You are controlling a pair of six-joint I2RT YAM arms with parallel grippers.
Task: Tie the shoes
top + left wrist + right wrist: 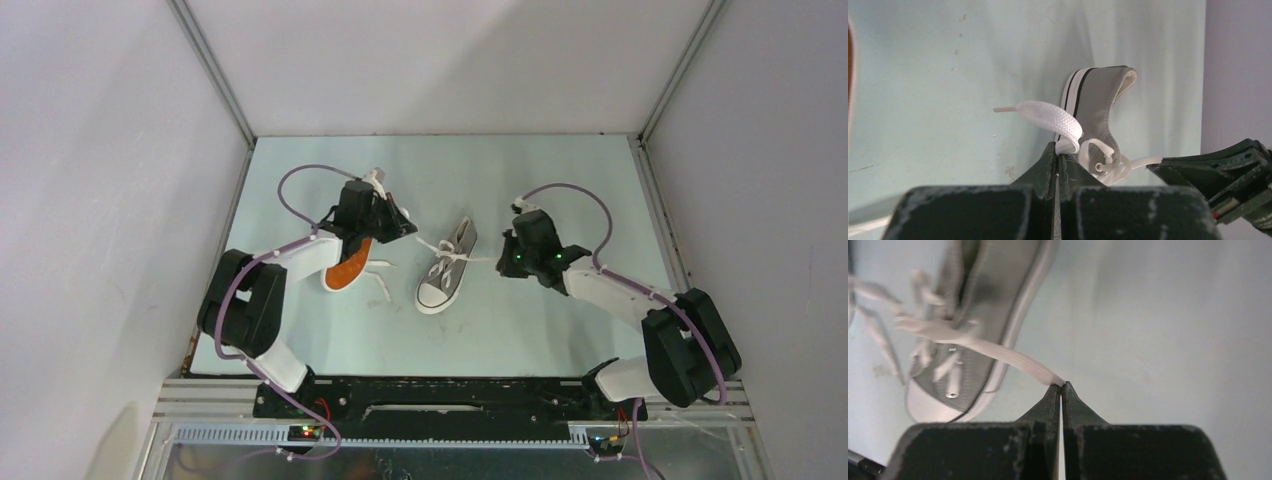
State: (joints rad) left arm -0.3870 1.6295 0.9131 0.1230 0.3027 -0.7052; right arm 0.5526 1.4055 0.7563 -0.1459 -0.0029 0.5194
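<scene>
At centre, one shoe (446, 268) points toe nearward, perhaps slightly leftward.

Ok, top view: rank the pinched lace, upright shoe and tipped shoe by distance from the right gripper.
1. Lace: pinched in the right gripper.
2. Upright shoe: just left of it.
3. Tipped shoe: farthest left, orange sole showing.

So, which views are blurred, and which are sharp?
Right wrist view: the shoe and its lace are smeared by blur, only the right end effector is sharp. Left wrist view: lace weave crisp, no glare. Top view: even soft light, sharp.
</scene>
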